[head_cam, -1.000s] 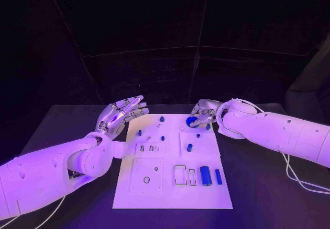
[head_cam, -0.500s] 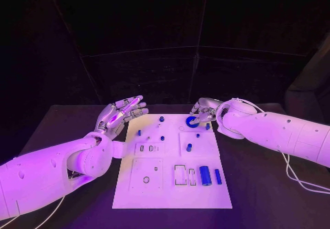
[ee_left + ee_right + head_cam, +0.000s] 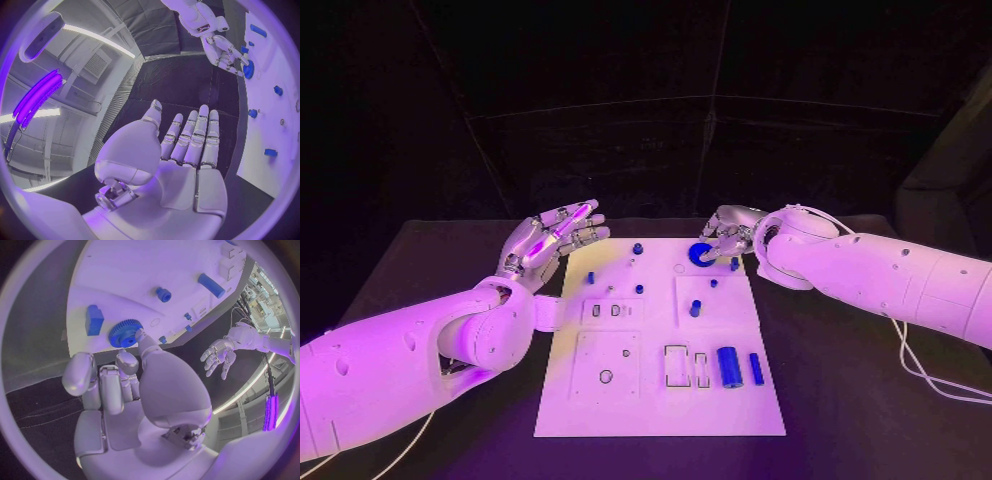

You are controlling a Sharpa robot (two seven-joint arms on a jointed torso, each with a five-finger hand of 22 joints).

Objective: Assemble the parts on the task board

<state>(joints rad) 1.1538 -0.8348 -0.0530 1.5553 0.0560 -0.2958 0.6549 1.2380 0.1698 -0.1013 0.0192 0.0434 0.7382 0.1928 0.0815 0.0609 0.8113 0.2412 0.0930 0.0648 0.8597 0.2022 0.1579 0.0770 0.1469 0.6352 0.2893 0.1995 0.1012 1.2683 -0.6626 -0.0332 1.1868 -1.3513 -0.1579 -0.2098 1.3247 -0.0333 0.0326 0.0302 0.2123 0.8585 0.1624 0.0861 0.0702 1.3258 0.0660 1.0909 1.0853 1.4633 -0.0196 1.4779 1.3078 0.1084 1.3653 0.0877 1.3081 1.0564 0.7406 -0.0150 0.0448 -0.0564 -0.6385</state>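
Right hand (image 3: 727, 232) was reaching for the blue gear (image 3: 124, 333) at the far right corner of the task board (image 3: 661, 400). Left hand (image 3: 554, 239) hung beside the board, fingers spread, holding nothing.

Robot lab: black-draped table (image 3: 459, 250), white task board (image 3: 661, 410), ceiling light strips (image 3: 100, 40).

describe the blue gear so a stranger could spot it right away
Start at the white task board mid-table and go to its far right corner, where the right hand reaches in. The gear lies at its fingertips: a round, toothed blue disc, unlike the small pegs and bars nearby.
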